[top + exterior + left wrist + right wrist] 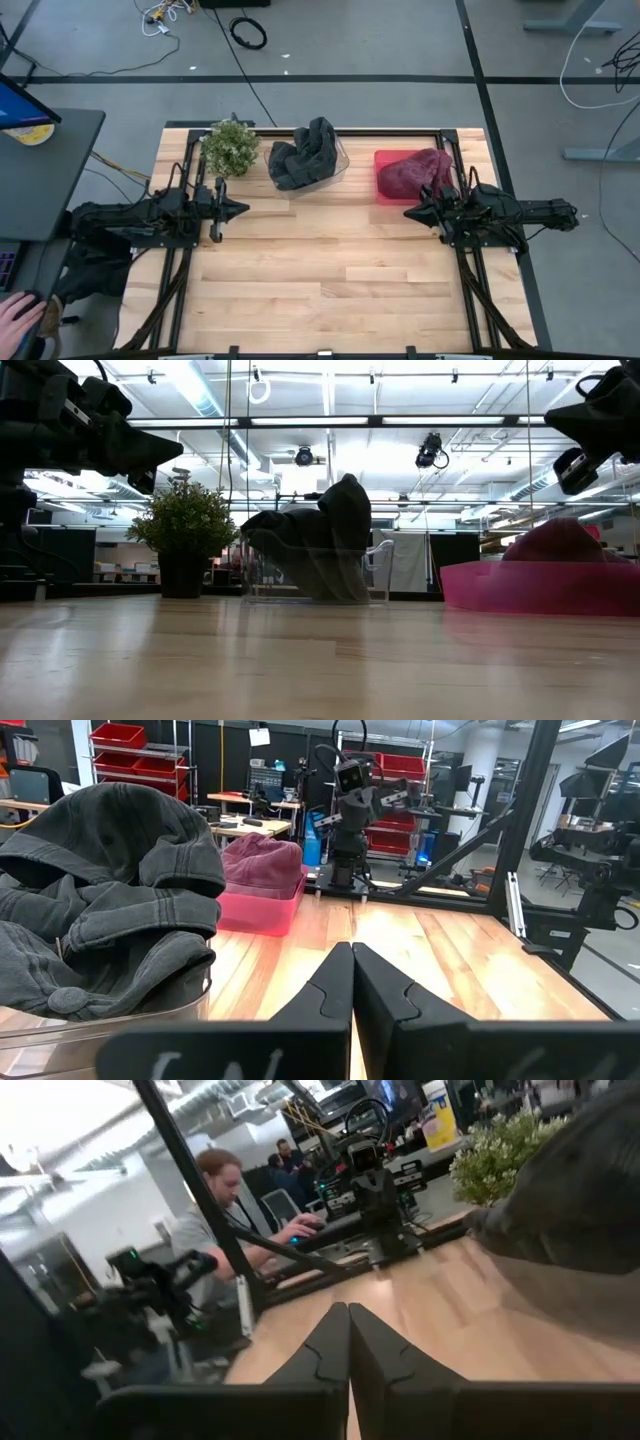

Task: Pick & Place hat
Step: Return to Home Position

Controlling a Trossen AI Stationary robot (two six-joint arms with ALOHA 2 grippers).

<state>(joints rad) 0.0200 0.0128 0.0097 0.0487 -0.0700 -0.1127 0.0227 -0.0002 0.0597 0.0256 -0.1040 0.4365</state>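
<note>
Black caps [305, 155] in transparent bin [383, 572], apart from left claw [244, 209], right claw [407, 213].

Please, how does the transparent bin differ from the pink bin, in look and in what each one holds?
The transparent bin is clear-walled; the pink bin is opaque. The transparent bin holds black caps piled above its rim; the pink bin holds a maroon heap. The transparent bin stands beside the plant, the pink bin nearer the right gripper. Both stand at the far edge of the table, with no gripper touching them.
</note>
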